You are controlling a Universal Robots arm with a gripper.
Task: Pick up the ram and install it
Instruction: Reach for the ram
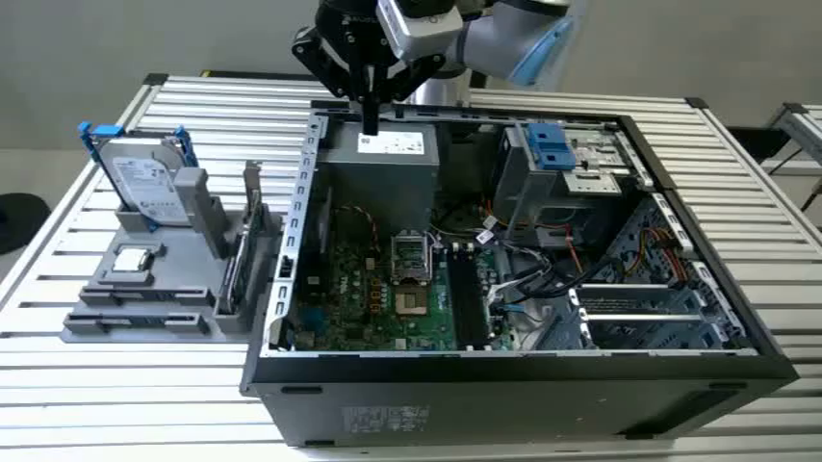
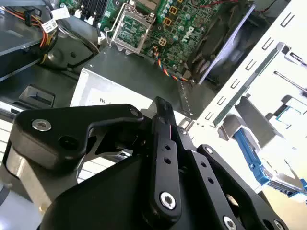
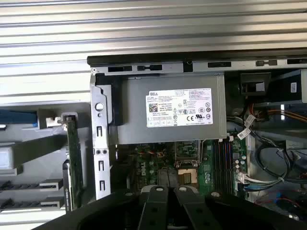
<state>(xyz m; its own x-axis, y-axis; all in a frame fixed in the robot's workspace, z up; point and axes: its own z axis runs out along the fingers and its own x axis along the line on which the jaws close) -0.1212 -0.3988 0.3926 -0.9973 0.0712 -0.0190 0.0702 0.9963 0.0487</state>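
- Exterior view: top centre, the gripper is hanging empty, fingers together; the ram is standing mid-left in the holder.
- Second wrist view: the case wall is sitting close, risking a clip.
- First wrist view: lower left, a card is inviting a wrong grab.

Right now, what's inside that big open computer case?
A grey power supply box, a green motherboard, loose cables and a drive cage with a blue tab. The box hides whatever lies under it. The hand hangs above that box.
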